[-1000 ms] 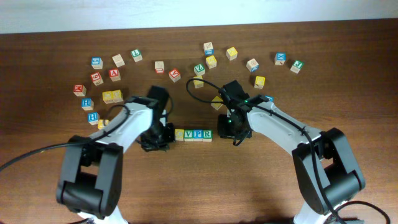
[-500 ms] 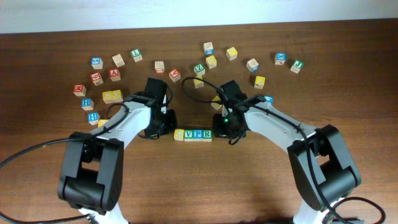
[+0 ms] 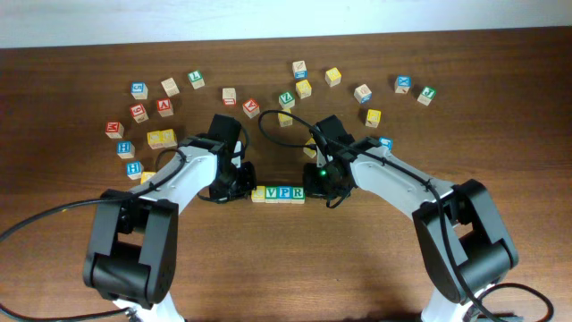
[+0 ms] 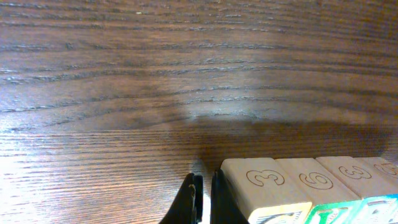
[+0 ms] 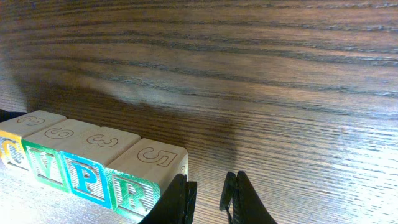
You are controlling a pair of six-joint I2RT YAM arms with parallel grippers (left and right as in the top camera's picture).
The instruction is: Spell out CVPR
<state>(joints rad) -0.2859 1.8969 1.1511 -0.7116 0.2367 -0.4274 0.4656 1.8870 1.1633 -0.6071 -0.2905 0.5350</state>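
Note:
Four cubes stand in a row on the wooden table: yellow C [image 3: 257,192], green V [image 3: 272,192], blue P [image 3: 284,192], green R [image 3: 298,192]. My left gripper [image 3: 239,187] is at the row's left end. In the left wrist view its jaws [image 4: 204,177] are nearly together and empty, and one finger [image 4: 219,193] touches the C cube [image 4: 261,186]. My right gripper [image 3: 319,186] is at the row's right end. In the right wrist view [image 5: 208,180] its jaws stand a little apart and empty, with one finger [image 5: 180,196] against the R cube [image 5: 134,193], beside P [image 5: 87,177], V [image 5: 43,165] and C [image 5: 12,149].
Several loose letter cubes lie across the back of the table, among them another green V [image 3: 286,98], yellow cubes [image 3: 161,138] [image 3: 332,76] [image 3: 373,117], red cubes [image 3: 114,129] and blue cubes [image 3: 132,167] [image 3: 403,84]. A yellow cube [image 3: 312,148] lies just behind my right arm.
My left gripper moved a little toward the back of the table, beside the C end of the row. My right gripper moved left up to the R end. The four cubes have stayed in line.

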